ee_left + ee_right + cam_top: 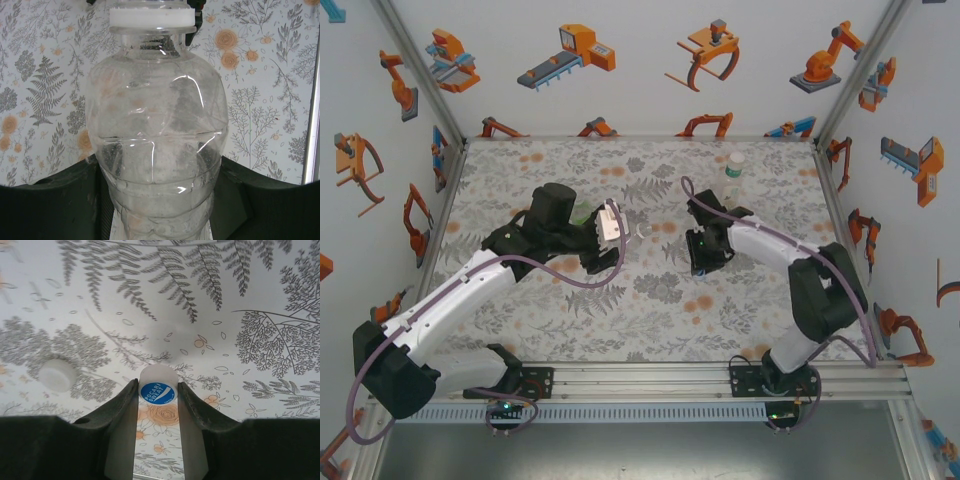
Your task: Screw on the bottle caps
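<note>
Since the right gripper (157,386) is closed on the blue cap (158,391), with a finger pressed to each side of its rim, the pick of that cap is judged to be the step in hand. The cap is seen held up off the table (260,285), label up, near the middle of the work area. A pale cap (57,375) is seen lying loose to one side, apart from it. The left gripper (160,170) is clamped on the clear bottle (155,115), low on the body, with the neck pointed away from the wrist camera. A white top (151,17) is seen at the neck; whether it is a cap already on or only a collar cannot be told. A banded bottle (733,168) is stood upright near the far edge, well apart from both grippers. Handling, as judged: the cap is taken to be light, hard and smooth, so it could be squirted out if pinched off-centre. It is best held across the rim, top kept level. The bottle looks empty, thin-walled and glossy, so it is expected to dent and to spin in the grip under twisting. A hold on the ridged lower body is advised, with modest squeeze. The thread start is judged the main risk: a tilted cap could be cross-threaded.
</note>
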Action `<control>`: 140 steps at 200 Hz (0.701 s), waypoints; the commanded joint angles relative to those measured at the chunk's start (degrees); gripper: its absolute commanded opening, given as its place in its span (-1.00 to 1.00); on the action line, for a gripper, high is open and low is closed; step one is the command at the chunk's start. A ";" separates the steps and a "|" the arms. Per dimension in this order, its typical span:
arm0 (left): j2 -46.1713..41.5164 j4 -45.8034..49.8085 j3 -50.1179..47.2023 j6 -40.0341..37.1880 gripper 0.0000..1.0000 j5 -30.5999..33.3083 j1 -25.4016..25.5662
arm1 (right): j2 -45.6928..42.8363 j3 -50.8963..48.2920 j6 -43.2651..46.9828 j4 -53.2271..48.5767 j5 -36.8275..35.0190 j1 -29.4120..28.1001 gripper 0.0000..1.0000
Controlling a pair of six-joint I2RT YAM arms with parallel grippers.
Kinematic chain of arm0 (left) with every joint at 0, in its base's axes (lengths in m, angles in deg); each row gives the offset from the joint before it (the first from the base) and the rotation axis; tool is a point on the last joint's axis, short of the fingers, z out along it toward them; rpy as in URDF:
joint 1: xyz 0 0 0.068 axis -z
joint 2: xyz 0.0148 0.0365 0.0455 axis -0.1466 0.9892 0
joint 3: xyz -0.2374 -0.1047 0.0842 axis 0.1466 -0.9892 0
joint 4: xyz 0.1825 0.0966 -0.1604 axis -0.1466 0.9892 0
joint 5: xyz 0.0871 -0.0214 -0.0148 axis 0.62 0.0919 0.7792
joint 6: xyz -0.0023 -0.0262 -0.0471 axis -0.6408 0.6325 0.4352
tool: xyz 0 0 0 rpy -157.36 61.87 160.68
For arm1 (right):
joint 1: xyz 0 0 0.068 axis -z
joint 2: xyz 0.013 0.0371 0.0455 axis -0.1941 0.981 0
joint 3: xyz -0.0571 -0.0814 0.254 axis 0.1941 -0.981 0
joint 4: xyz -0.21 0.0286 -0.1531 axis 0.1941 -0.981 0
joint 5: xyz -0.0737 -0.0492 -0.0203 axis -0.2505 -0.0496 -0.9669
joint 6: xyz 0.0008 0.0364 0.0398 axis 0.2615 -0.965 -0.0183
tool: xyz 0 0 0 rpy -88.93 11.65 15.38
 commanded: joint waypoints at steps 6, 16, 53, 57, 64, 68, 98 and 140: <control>-0.16 0.55 0.81 -0.32 -1.00 -1.21 0.06 | -6.80 -0.08 4.36 2.07 4.81 0.34 -0.58; -0.06 0.80 0.94 -0.59 -1.00 -1.05 0.21 | -9.36 -0.71 6.49 3.47 6.95 0.34 -0.61; 0.16 1.41 1.03 -1.16 -1.00 -0.86 0.43 | -20.13 -5.05 16.83 10.60 18.55 0.33 -0.76; 0.29 1.54 1.03 -1.24 -1.00 -0.93 0.54 | -21.25 -5.59 18.22 11.40 20.44 0.34 -0.77; 0.37 1.72 1.07 -1.40 -1.00 -1.00 0.59 | -23.42 -6.60 20.39 12.93 23.14 0.34 -0.78; 0.41 1.77 1.15 -1.52 -1.00 -1.04 0.59 | -24.74 -7.36 21.57 14.05 24.58 0.34 -0.79; 0.67 2.54 1.27 -2.29 -1.00 -1.89 1.14 | -35.14 -12.19 34.22 20.07 34.33 0.34 -0.99; 0.33 2.83 0.90 -3.48 -1.00 -4.62 1.78 | -41.89 -10.70 46.90 17.93 41.68 0.23 -1.00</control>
